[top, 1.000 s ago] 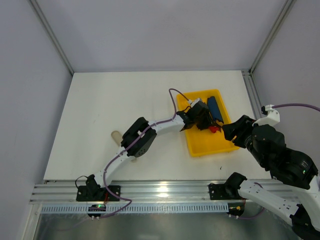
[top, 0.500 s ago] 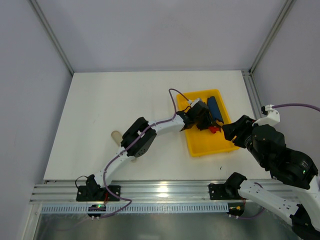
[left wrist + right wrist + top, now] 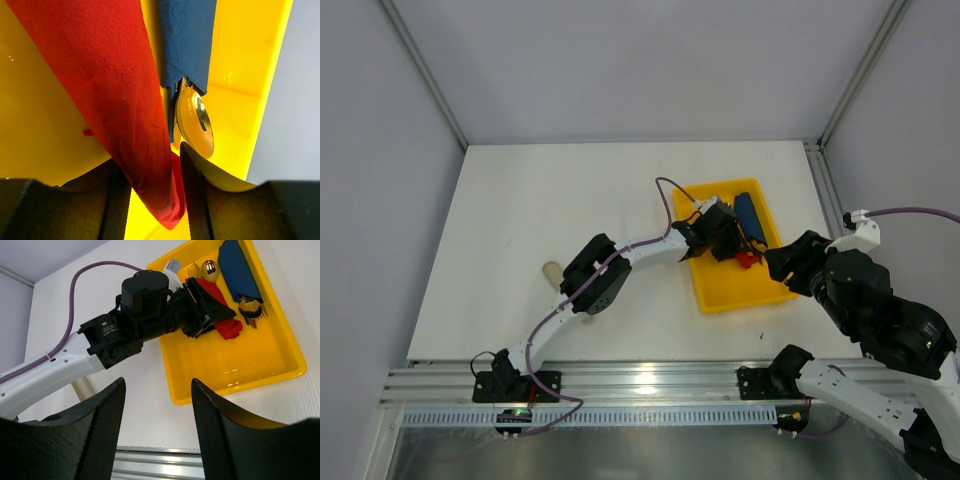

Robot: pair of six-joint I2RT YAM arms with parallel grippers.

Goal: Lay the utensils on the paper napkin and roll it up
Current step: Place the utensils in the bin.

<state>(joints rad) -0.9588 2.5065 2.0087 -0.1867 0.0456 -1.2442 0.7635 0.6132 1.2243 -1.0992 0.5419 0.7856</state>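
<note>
Red paper napkin (image 3: 125, 100), gathered into a long dimpled fold, between left hand's fingers, right hand (image 3: 157, 387) spread.

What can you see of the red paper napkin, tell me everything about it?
The red paper napkin is thin dotted tissue, gathered into a long creased strip, not spread flat. It stretches over the yellow tray, beside a dark-blue napkin with a shiny spoon at its end. One end sits between the fingers of the left gripper; whether they pinch it is unclear.
</note>
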